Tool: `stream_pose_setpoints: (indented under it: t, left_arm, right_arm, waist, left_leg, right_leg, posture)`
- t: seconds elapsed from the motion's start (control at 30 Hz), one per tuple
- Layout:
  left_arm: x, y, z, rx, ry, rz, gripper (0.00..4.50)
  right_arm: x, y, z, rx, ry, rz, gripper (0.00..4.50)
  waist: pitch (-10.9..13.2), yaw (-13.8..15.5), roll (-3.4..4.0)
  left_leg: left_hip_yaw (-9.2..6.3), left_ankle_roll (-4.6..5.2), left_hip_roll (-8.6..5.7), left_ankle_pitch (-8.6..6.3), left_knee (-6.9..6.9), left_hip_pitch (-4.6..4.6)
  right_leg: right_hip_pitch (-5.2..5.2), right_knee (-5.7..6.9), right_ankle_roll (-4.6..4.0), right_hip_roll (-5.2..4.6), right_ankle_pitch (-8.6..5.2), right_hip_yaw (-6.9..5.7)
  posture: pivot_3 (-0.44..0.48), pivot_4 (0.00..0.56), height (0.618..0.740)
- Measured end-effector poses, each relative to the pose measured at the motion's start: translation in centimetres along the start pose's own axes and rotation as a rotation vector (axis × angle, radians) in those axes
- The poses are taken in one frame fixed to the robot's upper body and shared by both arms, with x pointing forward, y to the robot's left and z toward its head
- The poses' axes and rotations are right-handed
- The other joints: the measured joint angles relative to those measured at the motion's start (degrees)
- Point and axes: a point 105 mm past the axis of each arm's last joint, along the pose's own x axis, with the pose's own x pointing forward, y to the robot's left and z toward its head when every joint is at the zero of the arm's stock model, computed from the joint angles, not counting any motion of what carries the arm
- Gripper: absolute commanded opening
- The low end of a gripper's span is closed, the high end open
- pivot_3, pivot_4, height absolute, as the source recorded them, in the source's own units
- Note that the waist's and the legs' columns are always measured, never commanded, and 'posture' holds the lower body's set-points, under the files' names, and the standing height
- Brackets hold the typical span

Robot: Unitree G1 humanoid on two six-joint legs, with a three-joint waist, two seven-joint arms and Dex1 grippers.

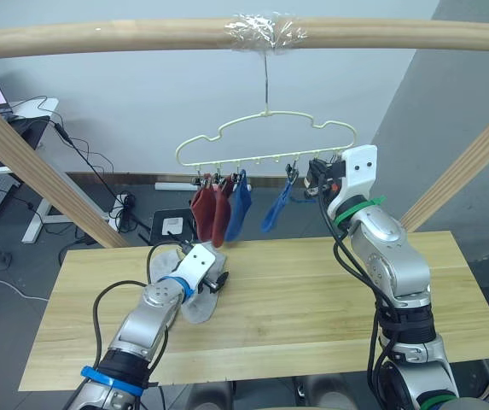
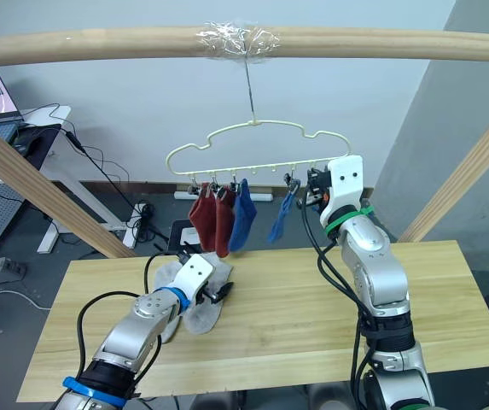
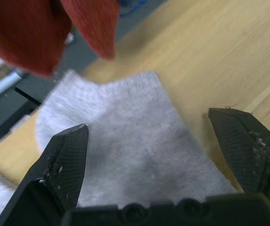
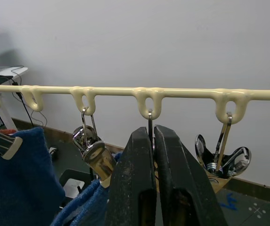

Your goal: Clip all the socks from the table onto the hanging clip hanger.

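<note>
Wooden table (image 1: 312,307), grey socks (image 2: 197,314) atop.

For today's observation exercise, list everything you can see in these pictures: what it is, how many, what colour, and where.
Pale yellow wire clip hanger: one, hooked on the round wooden beam.
Rust red knit socks: two, clipped at the hanger's left.
Blue knit socks: two, clipped beside the red pair.
Light grey knit socks: two, on the light wood plank table, left side.
Cables and power strip: dark, floor behind.
Left claw: black, open over a grey sock.
Right claw: black, shut on a clip at the hanger.
</note>
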Motion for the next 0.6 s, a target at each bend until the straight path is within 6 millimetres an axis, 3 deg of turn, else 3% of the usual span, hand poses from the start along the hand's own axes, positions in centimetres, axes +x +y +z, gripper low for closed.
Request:
stream_pose_setpoints:
  t: [0.23,0.6]
  left_arm:
    - [0.8,0.2,0.7,0.035,0.014,-0.043,4.50]
    - [-0.1,-1.2,-0.2,0.069,0.013,-0.107,1.32]
  right_arm:
    - [-0.5,0.3,-0.1,0.000,0.012,0.004,0.03]
    - [-0.6,0.3,0.0,0.000,0.017,-0.002,0.00]
  waist:
    - [0.0,-0.1,-0.02]
    - [0.0,-0.1,-0.02]
  left_leg:
    - [0.01,0.00,-0.01,0.00,0.03,0.02]
    - [0.00,0.00,0.00,0.00,0.02,0.03]
  right_leg:
    - [0.02,0.02,0.00,0.00,0.00,0.01]
    - [0.02,0.02,0.00,0.00,0.00,0.02]
  posture:
    - [-0.067,0.205,0.740]
    - [-0.052,0.192,0.740]
